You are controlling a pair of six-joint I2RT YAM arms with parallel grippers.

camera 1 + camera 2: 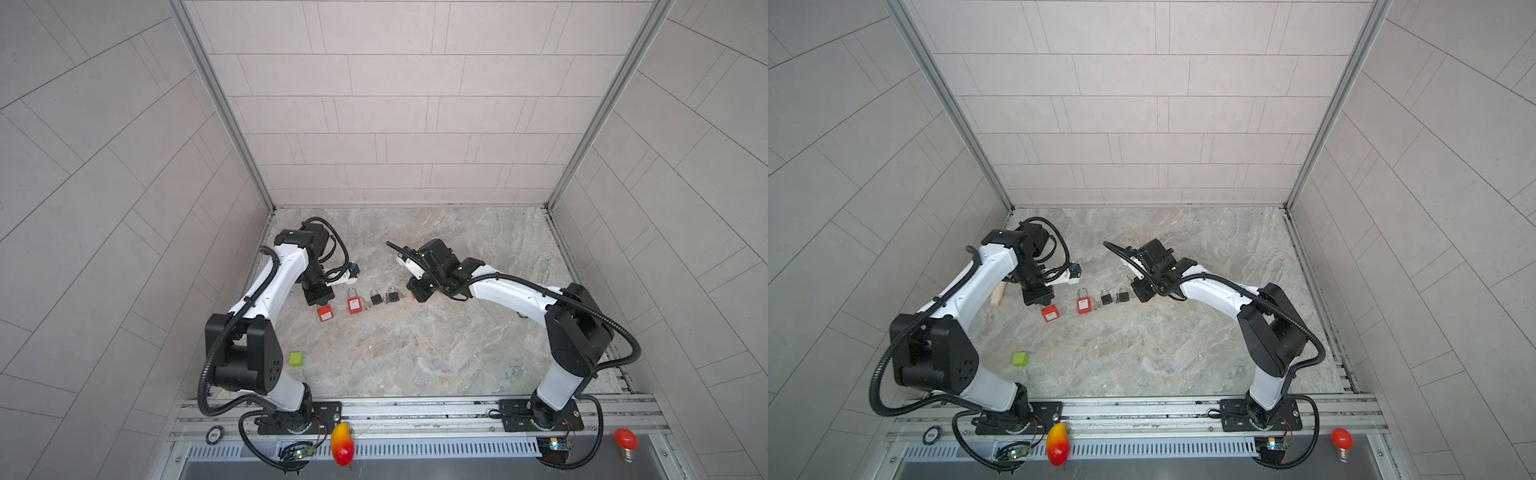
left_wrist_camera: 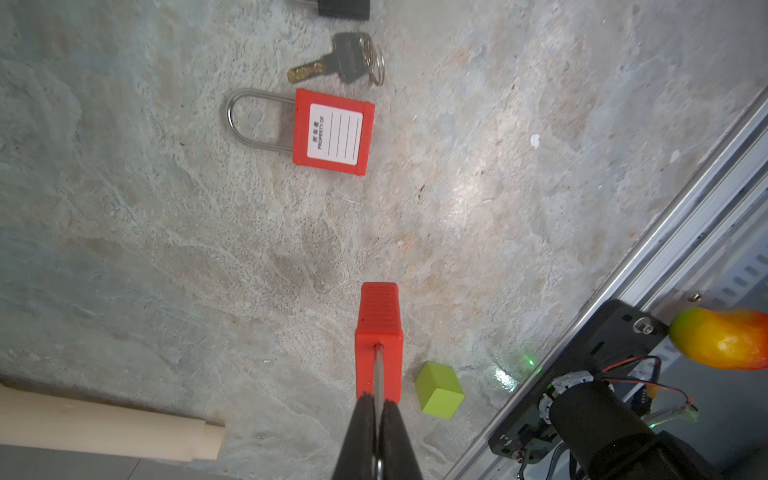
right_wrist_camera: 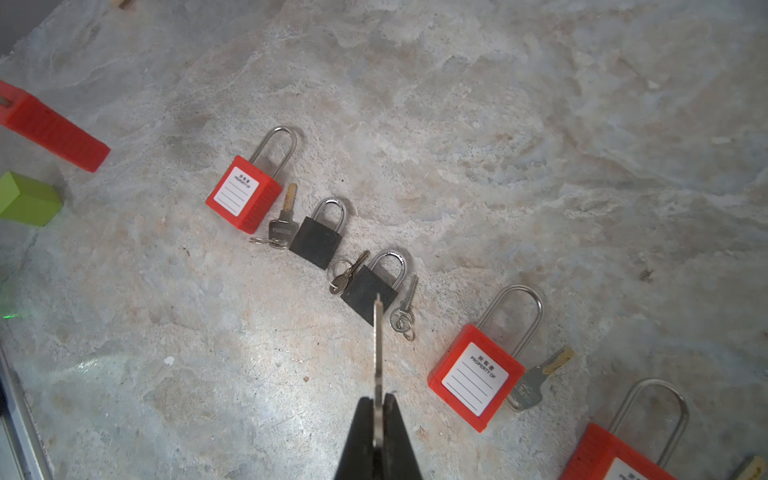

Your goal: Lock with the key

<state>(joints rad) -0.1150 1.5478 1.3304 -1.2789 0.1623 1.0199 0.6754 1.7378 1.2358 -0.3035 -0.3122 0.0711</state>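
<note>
A row of locks crossed the middle of the marble table (image 1: 415, 353) in both top views. At its left end the left gripper (image 2: 377, 402) was clamped tight on the steel shackle of a red padlock (image 2: 379, 332), whose body stuck out past the fingertips with its label facing sideways. I could not tell whether its far end touched the table. Lower left of it, near the left arm's elbow, sat a green cube (image 1: 296, 359). A wooden dowel (image 1: 997, 296) lay partly hidden behind that arm.

Next to the right a second red padlock (image 1: 353, 304) lay flat, label up, its shackle pointing toward the top of the frame, with a spare key (image 2: 336, 62) just beside it. Then came a black padlock (image 1: 377, 297) and another black padlock (image 1: 392, 296), close together, with small ringed keys beside them.

At the right end of the row the right gripper (image 3: 377, 401) was closed on the key (image 3: 377, 345) — held edge-on, its blade reaching out beyond the fingertips. In the right wrist view the key's tip overlapped the nearer black lock, but contact could not be judged. That view also showed a third red padlock (image 3: 476, 376) lying flat.

Along the bottom edge of the frame sat a toy mango (image 1: 342, 444) and, far right, a red bulb (image 1: 626, 440).
</note>
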